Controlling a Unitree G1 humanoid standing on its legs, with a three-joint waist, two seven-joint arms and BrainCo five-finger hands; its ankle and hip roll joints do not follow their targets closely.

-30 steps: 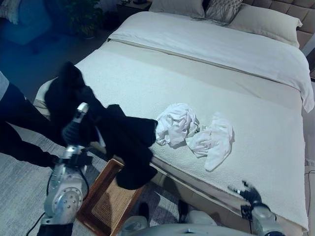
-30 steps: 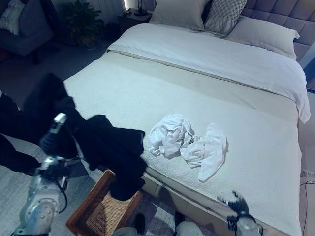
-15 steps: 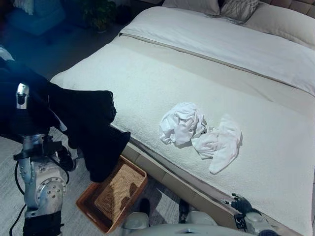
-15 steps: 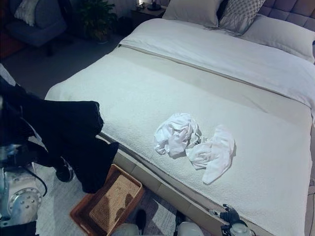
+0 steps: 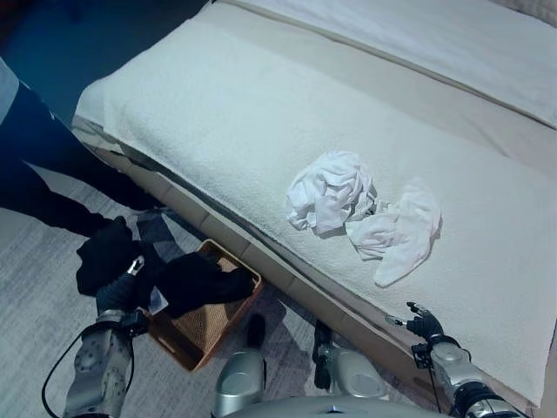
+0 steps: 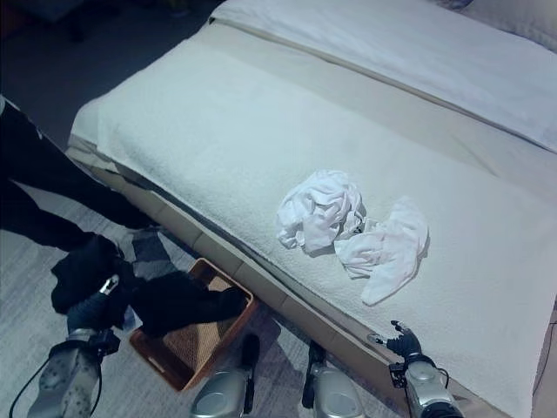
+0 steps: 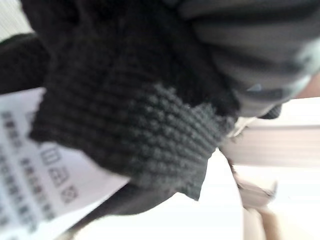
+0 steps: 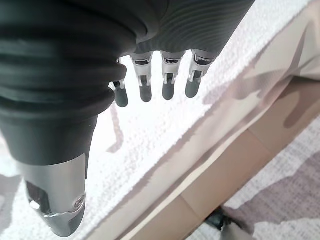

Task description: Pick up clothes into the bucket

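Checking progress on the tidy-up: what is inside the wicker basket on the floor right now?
A black garment lies partly in the wicker basket, draping over its rim toward the left hand. Bare woven bottom shows beside it; whatever lies under the cloth is hidden.

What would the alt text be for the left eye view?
The left robot hand holds a black garment draped half into a wicker basket on the floor beside a bed. White clothes lie crumpled on the bed.
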